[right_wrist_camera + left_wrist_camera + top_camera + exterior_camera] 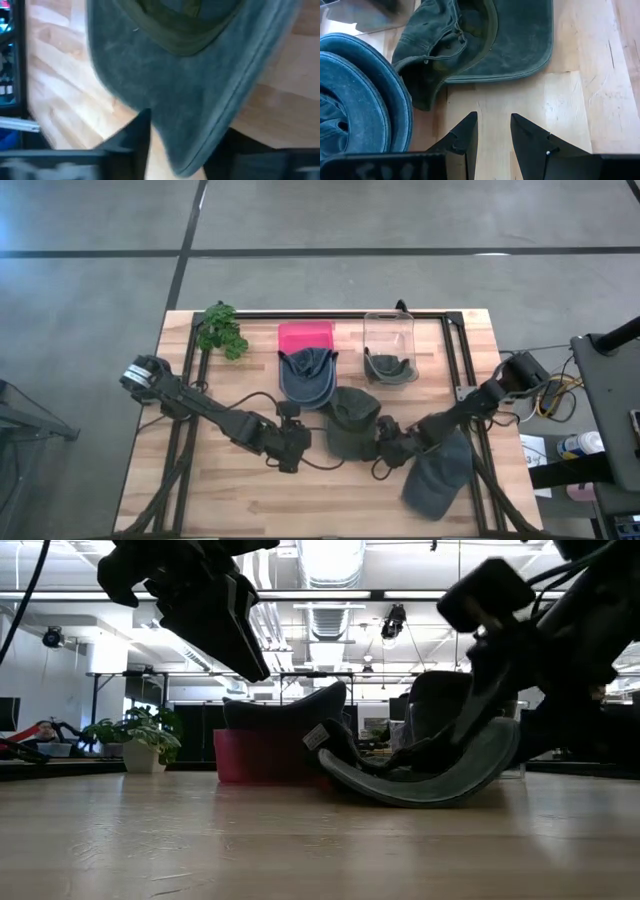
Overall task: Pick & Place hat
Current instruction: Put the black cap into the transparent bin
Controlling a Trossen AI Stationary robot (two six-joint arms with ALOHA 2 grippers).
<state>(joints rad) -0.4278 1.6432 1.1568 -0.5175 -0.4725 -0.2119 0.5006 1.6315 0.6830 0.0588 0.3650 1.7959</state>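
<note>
On the wooden table (200, 490), taking the dark green cap (352, 420) at its middle as my landmark, the leafy green plant (221, 330) stands far to the left of it, up at the back edge. My left gripper (295, 442) sits just left of that green cap, well above the boards; its two dark fingers (462, 142) are spread apart with only bare wood between them, pointing toward the cap's brim (520, 45). Behind the green cap and slightly left lies the round blue denim hat (306, 376), its back edge resting in the shallow red plastic tray (305, 336). In the left wrist view the blue hat's rim (375, 95) lies beside the green cap, the two touching or nearly so.

Behind the green cap to the right stands the clear plastic box (390, 340), with another dark cap (390, 367) inside it. My right gripper (392, 445) is just right of the green cap, closing on the brim of a grey-blue cap (440, 470); my right wrist view shows that brim (190, 95) running down between my fingers. The grey-blue cap spreads away to the right of the landmark, toward the table's front right corner.
</note>
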